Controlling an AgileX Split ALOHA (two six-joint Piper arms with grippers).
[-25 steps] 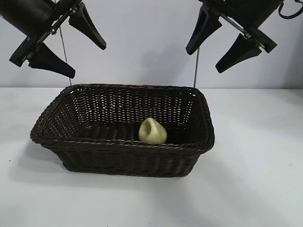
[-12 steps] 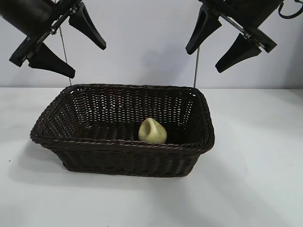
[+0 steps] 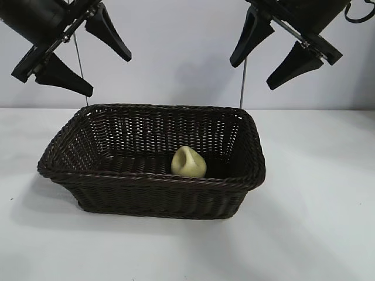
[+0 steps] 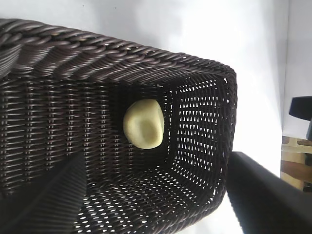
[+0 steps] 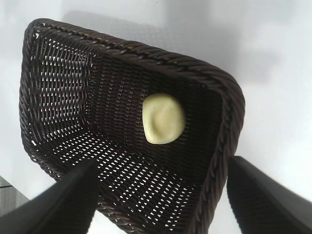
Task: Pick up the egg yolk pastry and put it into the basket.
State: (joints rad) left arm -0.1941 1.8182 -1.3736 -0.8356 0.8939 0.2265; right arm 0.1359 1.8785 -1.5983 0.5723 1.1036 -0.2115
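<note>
The pale yellow egg yolk pastry (image 3: 188, 162) lies inside the dark woven basket (image 3: 146, 179), leaning against its near wall, right of centre. It also shows from above in the left wrist view, the pastry (image 4: 143, 124) within the basket (image 4: 122, 53), and in the right wrist view, the pastry (image 5: 164, 118) within the basket (image 5: 161, 51). My left gripper (image 3: 110, 76) hangs high over the basket's left end, open and empty. Over the right end, just as high, my right gripper (image 3: 252, 76) is open and empty too. Nothing sits between either pair of fingers (image 4: 48, 200) (image 5: 263, 195).
The basket stands on a white table (image 3: 316, 211) in front of a plain pale wall. Two thin metal rods (image 3: 242, 82) rise behind the basket's far corners. Bare tabletop lies to both sides and in front of the basket.
</note>
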